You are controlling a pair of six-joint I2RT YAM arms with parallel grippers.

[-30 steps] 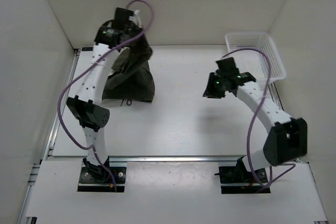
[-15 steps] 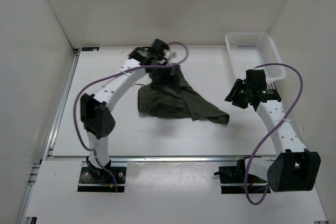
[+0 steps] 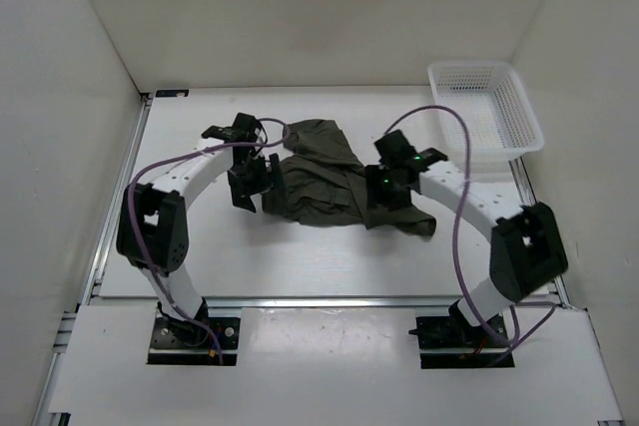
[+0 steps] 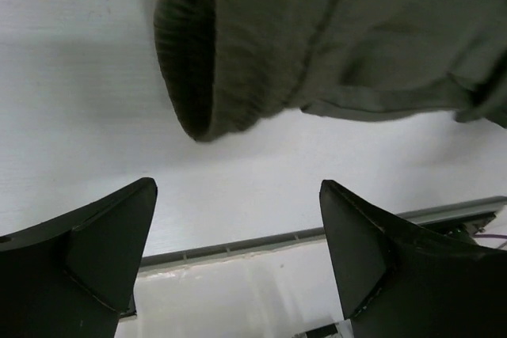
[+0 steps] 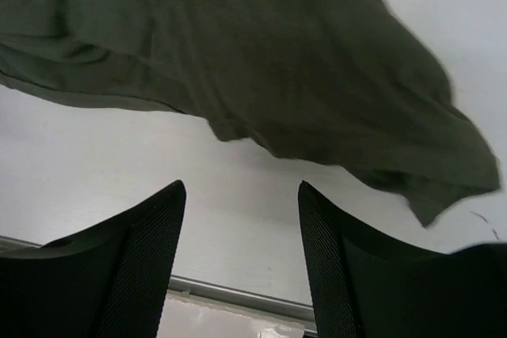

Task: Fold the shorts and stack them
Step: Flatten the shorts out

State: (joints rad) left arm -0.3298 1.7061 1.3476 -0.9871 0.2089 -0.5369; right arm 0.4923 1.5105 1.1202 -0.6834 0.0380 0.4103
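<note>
The counter (image 3: pixel 329 256) is white and walled on three sides, and my two arms reach in from its near edge. The shorts (image 3: pixel 319 182) lie on it about mid-way, crumpled and not yet folded, with their long axis running across me from far-left to near-right. A white basket (image 3: pixel 487 107) stands at the far right corner, well apart from the cloth. My left tool (image 3: pixel 255 185) hangs at the left end of the shorts, jaws wide and holding nothing. Its own camera shows a rolled, ribbed edge of the cloth (image 4: pixel 317 29) lying just ahead of the gap between the left tool's (image 4: pixel 238 195) fingers, not in it. My right tool (image 3: pixel 384 197) hangs over the cloth, well inward of the right end, jaws likewise wide and holding nothing. Its camera shows a loose hem and a pointed corner of the cloth (image 5: pixel 238 45) ahead of the right tool (image 5: pixel 242 195) and trailing off to the right. Judgement: the cloth lies between the two tools, the left one nearer its own end than the right one. The coming grasp depends on each tool closing on its own end so the cloth can be spread along that axis.
</note>
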